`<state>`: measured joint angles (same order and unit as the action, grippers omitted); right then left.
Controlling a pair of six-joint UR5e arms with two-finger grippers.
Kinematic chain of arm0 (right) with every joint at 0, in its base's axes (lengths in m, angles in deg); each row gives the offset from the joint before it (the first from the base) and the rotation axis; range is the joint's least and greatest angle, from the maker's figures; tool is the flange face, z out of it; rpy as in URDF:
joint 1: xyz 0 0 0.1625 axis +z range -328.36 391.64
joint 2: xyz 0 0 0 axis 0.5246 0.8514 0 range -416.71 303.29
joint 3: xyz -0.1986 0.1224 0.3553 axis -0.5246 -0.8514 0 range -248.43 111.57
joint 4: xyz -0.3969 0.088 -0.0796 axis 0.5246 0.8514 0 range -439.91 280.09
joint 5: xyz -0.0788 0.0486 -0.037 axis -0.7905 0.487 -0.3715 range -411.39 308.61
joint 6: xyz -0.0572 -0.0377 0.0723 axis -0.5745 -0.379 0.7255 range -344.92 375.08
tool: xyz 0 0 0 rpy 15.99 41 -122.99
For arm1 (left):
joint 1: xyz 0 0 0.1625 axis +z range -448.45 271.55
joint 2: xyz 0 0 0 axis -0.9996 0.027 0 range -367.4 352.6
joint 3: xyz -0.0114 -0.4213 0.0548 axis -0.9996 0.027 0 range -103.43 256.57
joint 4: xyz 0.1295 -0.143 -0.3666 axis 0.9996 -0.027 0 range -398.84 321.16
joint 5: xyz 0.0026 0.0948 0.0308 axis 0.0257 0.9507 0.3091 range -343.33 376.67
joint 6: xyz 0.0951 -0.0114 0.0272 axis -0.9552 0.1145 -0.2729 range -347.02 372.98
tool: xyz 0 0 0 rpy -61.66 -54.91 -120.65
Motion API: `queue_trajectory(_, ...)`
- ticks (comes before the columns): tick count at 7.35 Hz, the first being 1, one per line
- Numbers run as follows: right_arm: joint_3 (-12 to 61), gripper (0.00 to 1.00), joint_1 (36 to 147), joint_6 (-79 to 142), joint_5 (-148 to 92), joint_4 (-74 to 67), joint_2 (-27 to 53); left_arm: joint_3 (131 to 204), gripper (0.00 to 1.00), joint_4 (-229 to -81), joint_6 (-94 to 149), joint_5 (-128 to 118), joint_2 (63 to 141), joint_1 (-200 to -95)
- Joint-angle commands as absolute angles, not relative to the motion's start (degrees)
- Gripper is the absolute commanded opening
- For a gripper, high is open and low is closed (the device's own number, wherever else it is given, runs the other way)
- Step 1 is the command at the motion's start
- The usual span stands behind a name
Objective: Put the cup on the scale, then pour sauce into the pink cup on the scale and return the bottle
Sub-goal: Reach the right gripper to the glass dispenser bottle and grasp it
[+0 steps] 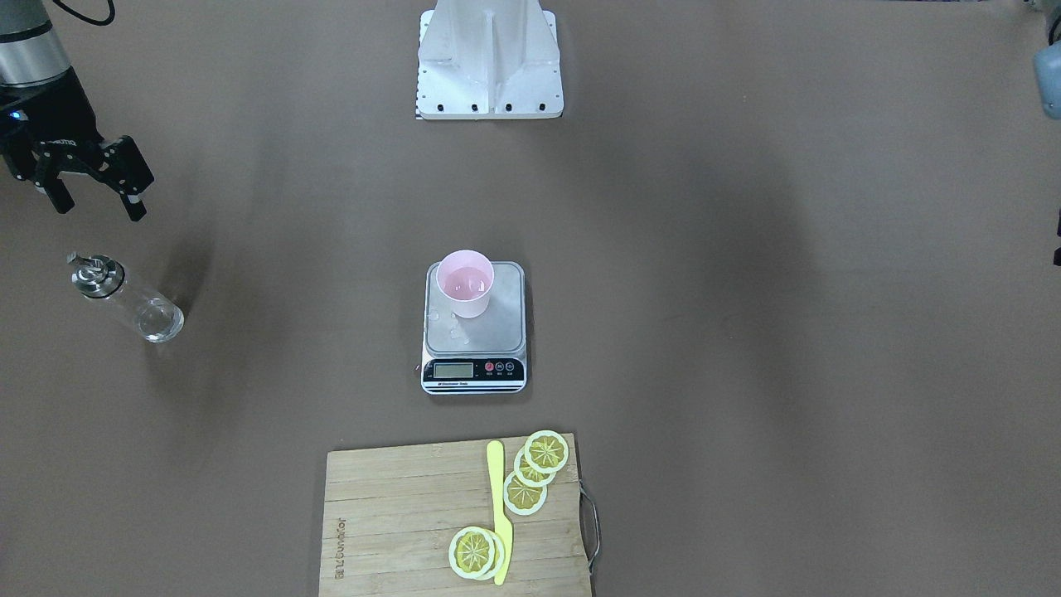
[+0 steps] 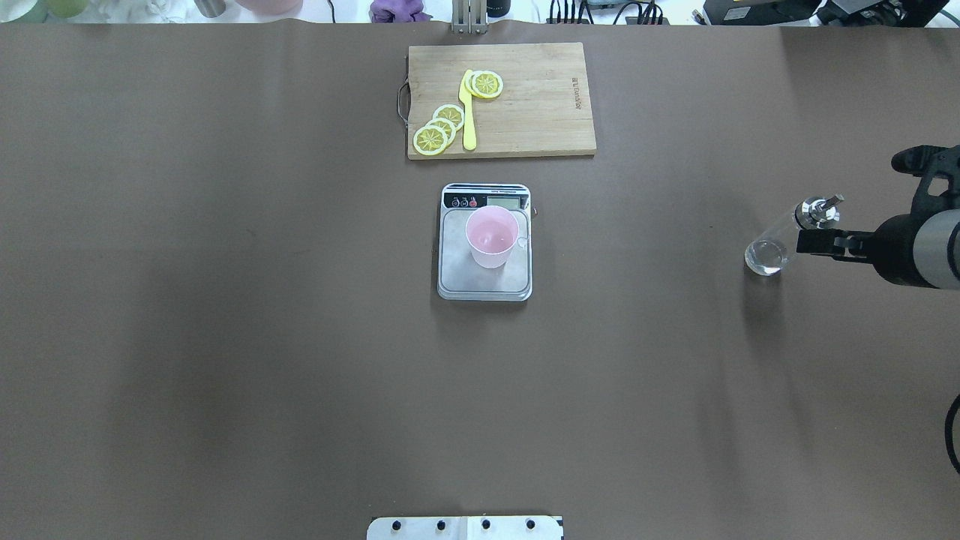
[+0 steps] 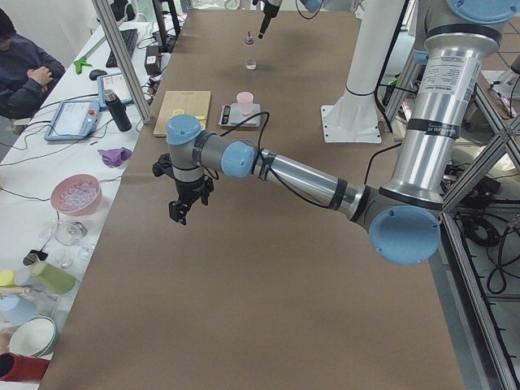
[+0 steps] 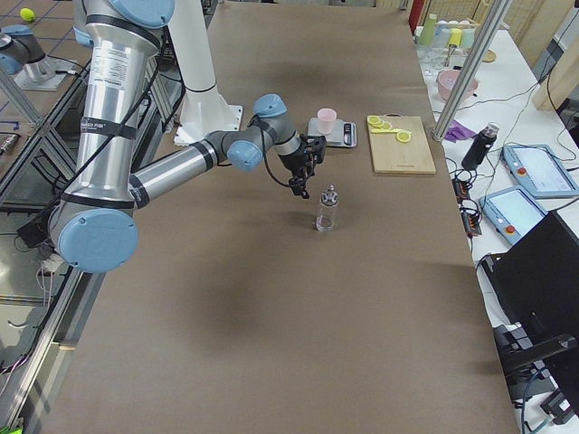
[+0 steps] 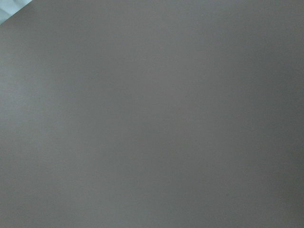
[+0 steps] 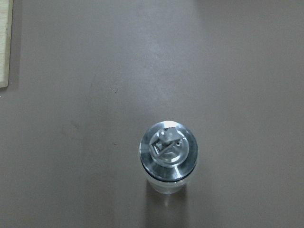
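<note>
The pink cup [image 1: 466,283] stands upright on the far left part of the scale [image 1: 497,332], also seen in the overhead view as the cup [image 2: 491,236] on the scale [image 2: 484,281]. Clear liquid lies in the cup, and a few drops sit on the steel platform. The glass bottle [image 1: 124,298] stands upright and free on the table at the robot's right. My right gripper [image 1: 98,203] hangs open above and behind it, touching nothing. The right wrist view looks straight down on the bottle's metal cap [image 6: 168,152]. My left gripper [image 3: 183,211] hovers over bare table; I cannot tell its state.
A wooden cutting board [image 1: 398,514] with lemon slices and a yellow knife [image 1: 499,514] lies beyond the scale. The white arm mount [image 1: 489,62] sits at the robot's side. A person [image 3: 20,69] sits by a side bench with bowls and cups.
</note>
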<state>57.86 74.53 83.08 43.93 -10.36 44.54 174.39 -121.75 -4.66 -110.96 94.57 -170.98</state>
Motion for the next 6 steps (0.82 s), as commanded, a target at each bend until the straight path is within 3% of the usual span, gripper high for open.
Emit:
queue_trajectory(1, 57.43, 1.00, 65.43, 86.51, 28.76, -12.49, 46.20, 174.31, 0.98, -120.31, -5.74, -110.94, 94.03, -172.56)
queue_trajectory(3, 55.51, 1.00, 60.14, 88.99, 20.37, -13.11, 46.12, 174.31, 0.98, -120.31, -5.74, -110.94, 94.02, -172.65)
queue_trajectory(6, 45.42, 1.00, 58.18, 89.26, 13.57, -27.05, 46.03, 174.48, 0.98, -120.40, -5.74, -111.03, 94.02, -172.65)
